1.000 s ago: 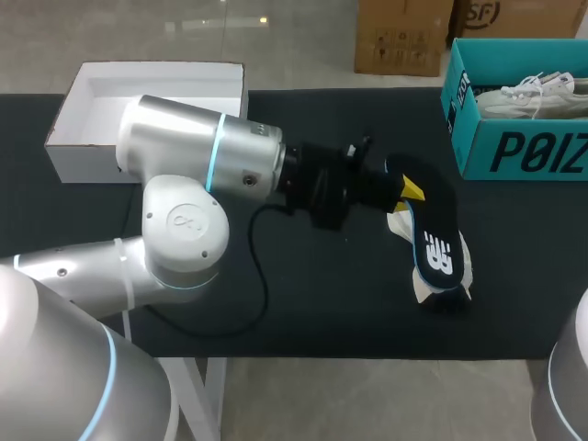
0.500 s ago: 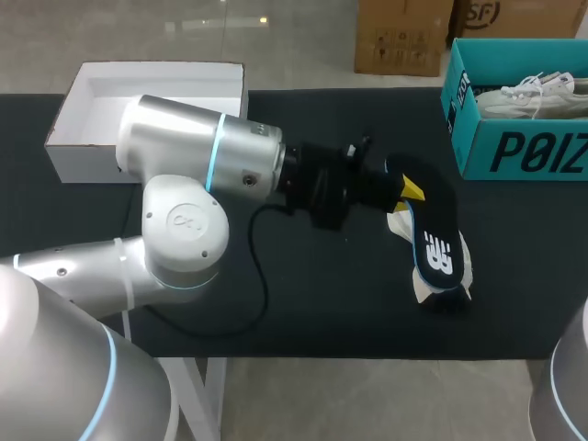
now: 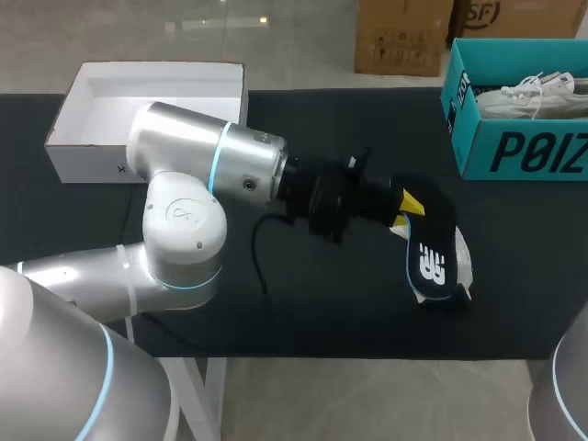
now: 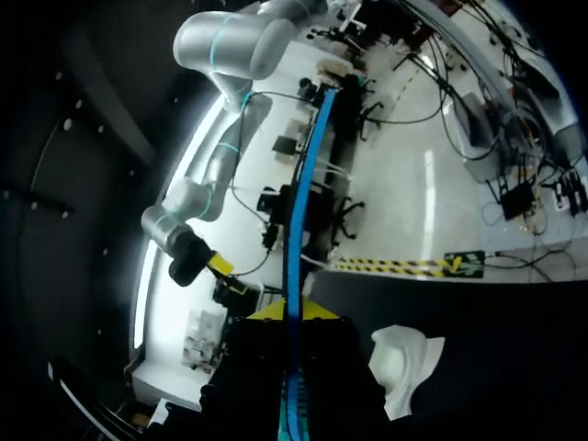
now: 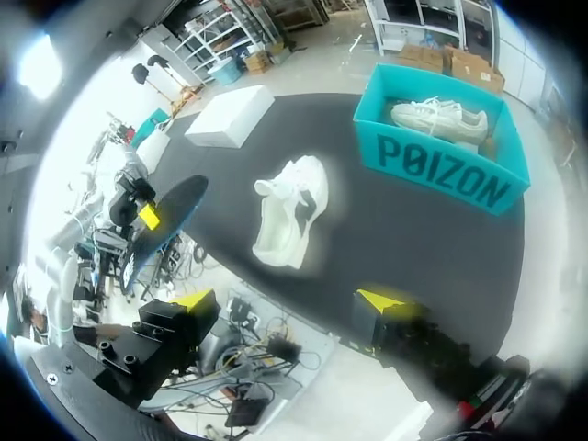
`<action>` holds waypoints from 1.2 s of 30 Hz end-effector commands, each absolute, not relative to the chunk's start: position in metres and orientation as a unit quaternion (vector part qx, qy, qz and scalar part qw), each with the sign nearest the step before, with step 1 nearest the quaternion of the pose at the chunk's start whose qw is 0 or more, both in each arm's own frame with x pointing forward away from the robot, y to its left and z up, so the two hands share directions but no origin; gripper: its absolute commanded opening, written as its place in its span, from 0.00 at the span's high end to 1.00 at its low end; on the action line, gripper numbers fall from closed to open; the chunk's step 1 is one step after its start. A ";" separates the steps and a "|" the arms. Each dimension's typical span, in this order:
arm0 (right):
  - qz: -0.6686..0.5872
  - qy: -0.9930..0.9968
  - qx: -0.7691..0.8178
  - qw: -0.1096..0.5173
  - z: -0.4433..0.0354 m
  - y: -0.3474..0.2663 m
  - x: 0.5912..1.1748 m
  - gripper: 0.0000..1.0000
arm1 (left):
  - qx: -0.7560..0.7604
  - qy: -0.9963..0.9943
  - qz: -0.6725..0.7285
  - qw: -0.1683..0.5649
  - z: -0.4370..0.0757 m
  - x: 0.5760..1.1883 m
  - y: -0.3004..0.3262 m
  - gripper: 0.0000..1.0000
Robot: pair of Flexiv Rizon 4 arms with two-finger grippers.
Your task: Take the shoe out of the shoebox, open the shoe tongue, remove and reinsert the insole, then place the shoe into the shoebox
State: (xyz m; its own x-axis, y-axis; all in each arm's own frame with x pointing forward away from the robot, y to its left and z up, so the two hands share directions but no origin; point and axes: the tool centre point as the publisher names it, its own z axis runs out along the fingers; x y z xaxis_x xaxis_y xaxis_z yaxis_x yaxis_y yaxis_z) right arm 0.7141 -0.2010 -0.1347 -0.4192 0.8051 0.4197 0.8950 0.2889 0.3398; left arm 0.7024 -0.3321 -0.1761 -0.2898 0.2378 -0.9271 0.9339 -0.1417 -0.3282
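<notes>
Insole is out, clamped in the left gripper and held high above the white shoe, which is on the table right of centre. Right gripper has its fingers spread with nothing in them, well clear of the shoe. Teal shoebox back right, second shoe inside. White box back left.

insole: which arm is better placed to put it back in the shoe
Left, probably. The left hand is shut on the insole, which sits over the white shoe in the head view. The right hand is open, holds nothing and stands well back from the shoe.
</notes>
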 end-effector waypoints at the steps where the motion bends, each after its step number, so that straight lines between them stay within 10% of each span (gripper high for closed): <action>1: -0.268 -0.799 -0.533 0.084 -0.135 -0.202 0.714 0.00 | 0.500 0.566 -0.583 0.300 -0.197 0.707 -0.352 1.00; 36: -0.268 -0.799 -0.533 0.084 -0.135 -0.202 0.714 0.00 | 0.428 0.620 -0.627 0.200 -0.237 0.679 -0.377 1.00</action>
